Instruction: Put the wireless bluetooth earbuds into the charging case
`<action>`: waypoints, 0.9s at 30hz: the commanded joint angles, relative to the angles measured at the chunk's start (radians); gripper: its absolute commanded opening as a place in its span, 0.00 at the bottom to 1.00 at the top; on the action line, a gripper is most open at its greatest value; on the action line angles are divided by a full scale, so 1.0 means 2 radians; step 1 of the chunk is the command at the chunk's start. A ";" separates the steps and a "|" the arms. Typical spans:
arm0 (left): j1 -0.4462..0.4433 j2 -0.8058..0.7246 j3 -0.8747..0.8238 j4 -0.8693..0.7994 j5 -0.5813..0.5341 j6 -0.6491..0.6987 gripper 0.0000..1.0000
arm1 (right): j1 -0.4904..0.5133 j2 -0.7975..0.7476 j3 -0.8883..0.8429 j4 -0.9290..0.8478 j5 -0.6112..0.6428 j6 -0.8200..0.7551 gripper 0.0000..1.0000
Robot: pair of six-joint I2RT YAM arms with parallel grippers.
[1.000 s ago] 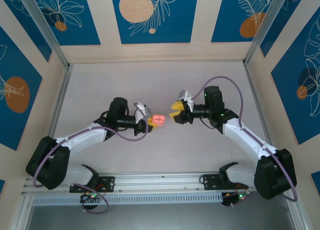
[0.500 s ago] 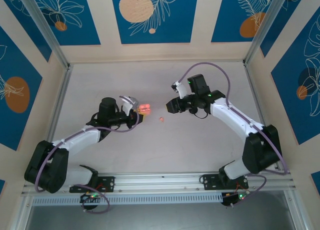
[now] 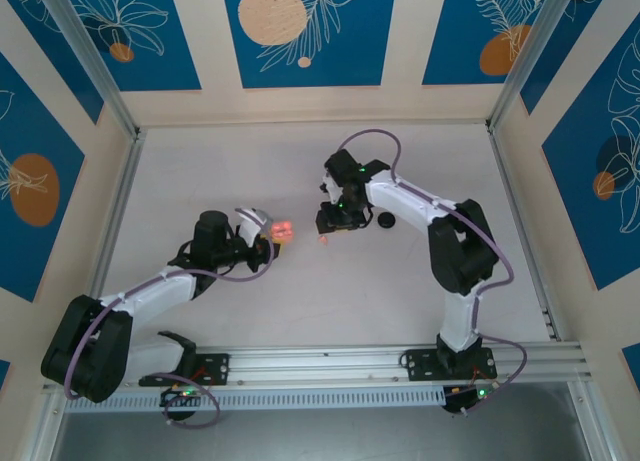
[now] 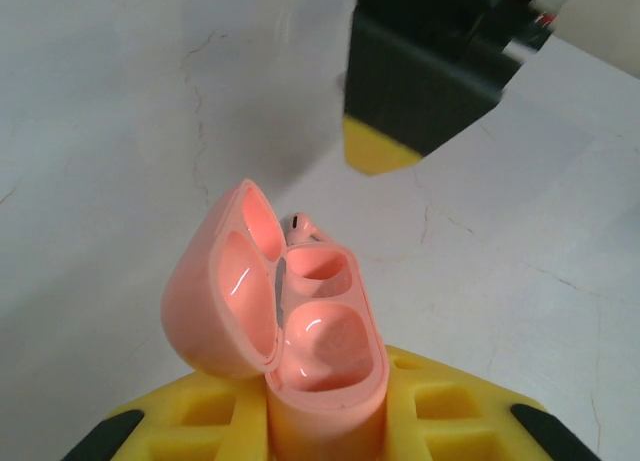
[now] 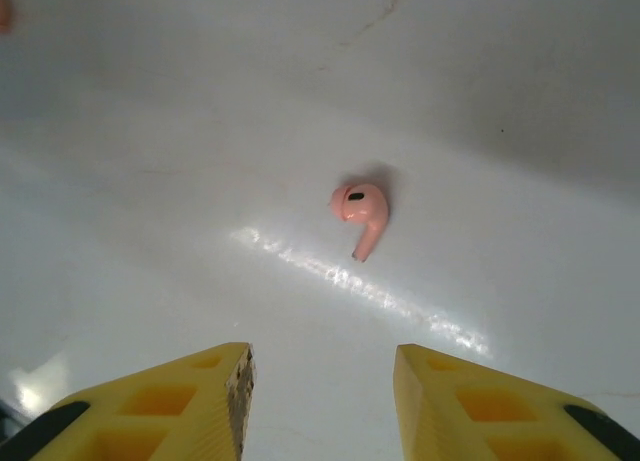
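On bench, mid-scene: pink earbud [image 5: 360, 209] lies loose, just right of charging case [image 4: 300, 311] | left wrist view: case lid open, left pincer [image 4: 325, 426] clamped on its base | right wrist view: right pincer [image 5: 322, 366] open, earbud just beyond its tips

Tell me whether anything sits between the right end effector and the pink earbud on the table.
Nothing visible does. The pink earbud lies alone on the white table ahead of the right end effector, whose open fingers are not touching it.
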 commanded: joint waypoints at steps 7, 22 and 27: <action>0.004 -0.008 -0.003 0.001 0.012 0.018 0.24 | 0.026 0.087 0.083 -0.078 0.055 0.003 0.44; 0.005 -0.032 0.000 -0.020 0.017 0.020 0.24 | 0.034 0.157 0.142 -0.088 0.064 -0.010 0.45; 0.005 -0.033 0.001 -0.024 0.017 0.021 0.24 | 0.035 0.165 0.145 -0.086 0.066 -0.012 0.40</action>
